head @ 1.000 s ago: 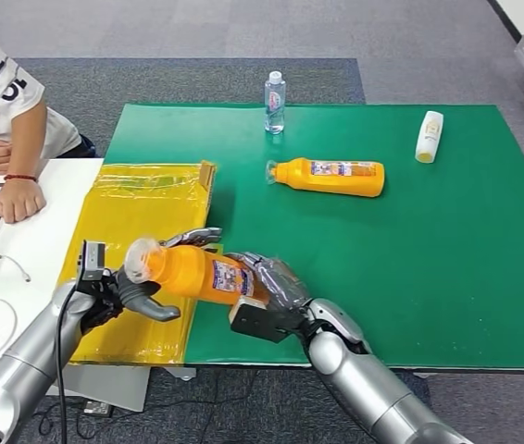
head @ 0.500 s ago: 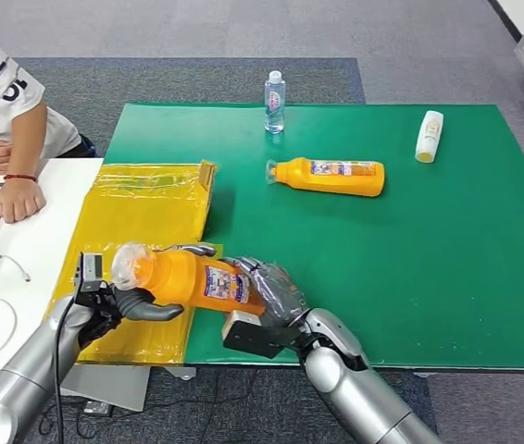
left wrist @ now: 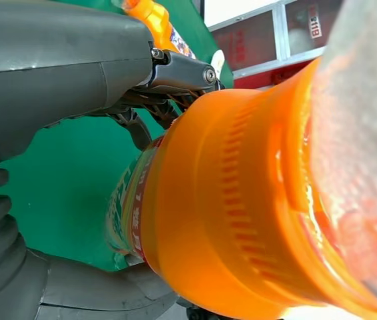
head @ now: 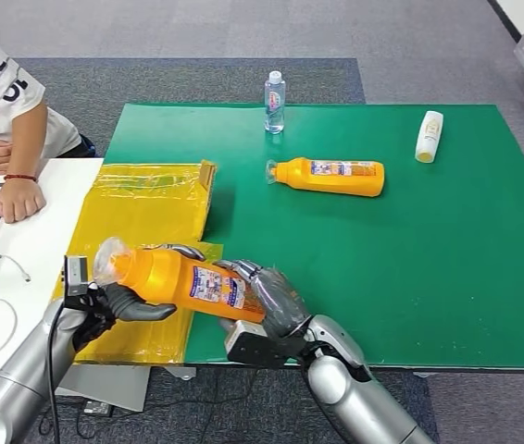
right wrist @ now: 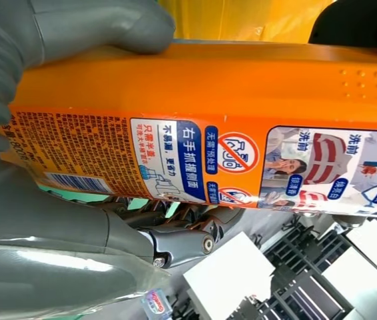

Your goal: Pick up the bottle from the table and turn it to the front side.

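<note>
An orange bottle (head: 182, 282) lay sideways in the air above the near edge of the green surface (head: 419, 268), held between both hands. The left hand (head: 116, 301) gripped its neck end, fingers (left wrist: 176, 73) closed around it just behind the clear cap (head: 107, 261). The right hand (head: 273, 301) held the base end, thumb and fingers wrapped round the labelled body. A yellow bag (head: 143, 213) lay beneath. Farther back lay a second orange bottle (head: 329, 176), with a water bottle (head: 274, 102) standing behind it and a white bottle (head: 429, 136) well apart. A person's hand (head: 18, 197) rested nearby.
</note>
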### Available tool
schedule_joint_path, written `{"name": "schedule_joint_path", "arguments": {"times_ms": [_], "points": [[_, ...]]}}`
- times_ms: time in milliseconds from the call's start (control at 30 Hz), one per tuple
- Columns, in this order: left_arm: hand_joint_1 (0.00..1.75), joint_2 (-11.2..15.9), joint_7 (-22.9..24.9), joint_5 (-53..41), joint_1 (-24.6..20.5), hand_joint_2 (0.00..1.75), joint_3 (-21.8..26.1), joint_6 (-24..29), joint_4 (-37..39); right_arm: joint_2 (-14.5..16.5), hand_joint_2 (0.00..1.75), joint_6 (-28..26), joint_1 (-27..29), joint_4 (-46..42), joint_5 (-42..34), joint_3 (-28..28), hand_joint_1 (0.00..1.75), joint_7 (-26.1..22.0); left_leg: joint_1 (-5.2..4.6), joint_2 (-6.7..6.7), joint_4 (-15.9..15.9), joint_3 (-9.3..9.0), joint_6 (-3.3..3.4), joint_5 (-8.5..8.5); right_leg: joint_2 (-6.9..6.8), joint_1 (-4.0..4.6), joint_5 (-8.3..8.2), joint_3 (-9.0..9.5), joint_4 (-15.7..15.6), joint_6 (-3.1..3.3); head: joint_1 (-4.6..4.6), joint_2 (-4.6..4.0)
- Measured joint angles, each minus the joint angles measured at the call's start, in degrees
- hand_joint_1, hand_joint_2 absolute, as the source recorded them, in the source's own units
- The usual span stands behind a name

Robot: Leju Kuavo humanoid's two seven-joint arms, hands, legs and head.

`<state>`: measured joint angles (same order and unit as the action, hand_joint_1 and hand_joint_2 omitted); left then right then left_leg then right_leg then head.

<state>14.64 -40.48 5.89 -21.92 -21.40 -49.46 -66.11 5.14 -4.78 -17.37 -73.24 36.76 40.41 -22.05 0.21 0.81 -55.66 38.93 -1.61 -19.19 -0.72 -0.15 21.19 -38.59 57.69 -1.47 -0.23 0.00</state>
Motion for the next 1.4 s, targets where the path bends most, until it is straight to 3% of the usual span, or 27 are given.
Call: {"name": "schedule_joint_path", "arguments": {"times_ms": [33,133,167,867,1167,1400], "points": [[1.58,-0.01,0.00,-0.10,0.01,1.75,0.10,-0.04,-0.05,0.00,1.75,0.08,0.00,-0.02,0.19,0.00,1.75,0.01,0.00,0.00,0.00,0.00,0.00,0.00,0.00,0.00,-0.01,0.00,0.00,0.00,0.00,0.00],[0.27,-0.07,0.00,-0.49,0.04,1.75,0.32,-0.01,-0.14,0.00,1.75,0.28,-0.02,-0.01,0.67,-0.03,1.75,0.02,0.00,0.00,0.00,0.01,-0.01,0.02,0.00,0.00,-0.02,-0.02,0.00,0.01,-0.01,0.00],[0.00,-0.10,0.04,-0.61,0.05,1.75,0.38,0.11,-0.16,0.00,1.75,0.31,-0.06,-0.01,0.77,-0.05,1.75,0.02,0.00,0.00,0.00,0.01,-0.02,0.02,0.00,0.00,-0.02,-0.02,0.00,0.01,0.00,0.00],[0.00,-0.59,0.15,-1.55,1.44,1.75,1.15,-1.02,-2.07,0.00,1.75,0.91,-0.30,0.30,1.37,0.47,1.75,-0.10,0.00,0.00,0.00,0.04,-0.04,0.04,0.01,0.00,-0.03,-0.06,0.02,0.02,-0.01,0.00],[0.00,-1.72,0.14,-2.03,0.80,1.75,1.08,-3.23,-2.39,0.55,1.75,12.65,-3.26,6.72,-8.78,1.86,1.75,-1.98,0.00,0.00,0.00,0.05,-0.04,0.09,0.01,0.00,-0.08,-0.10,0.02,0.04,0.01,0.00],[0.00,-3.51,0.14,-2.31,-0.96,1.75,0.75,-3.80,-2.39,2.37,1.75,15.14,-6.91,17.57,-13.17,3.03,1.75,-4.24,0.00,0.01,0.00,0.09,-0.01,0.15,0.01,0.00,-0.15,-0.12,0.02,0.06,0.01,0.00]]}}
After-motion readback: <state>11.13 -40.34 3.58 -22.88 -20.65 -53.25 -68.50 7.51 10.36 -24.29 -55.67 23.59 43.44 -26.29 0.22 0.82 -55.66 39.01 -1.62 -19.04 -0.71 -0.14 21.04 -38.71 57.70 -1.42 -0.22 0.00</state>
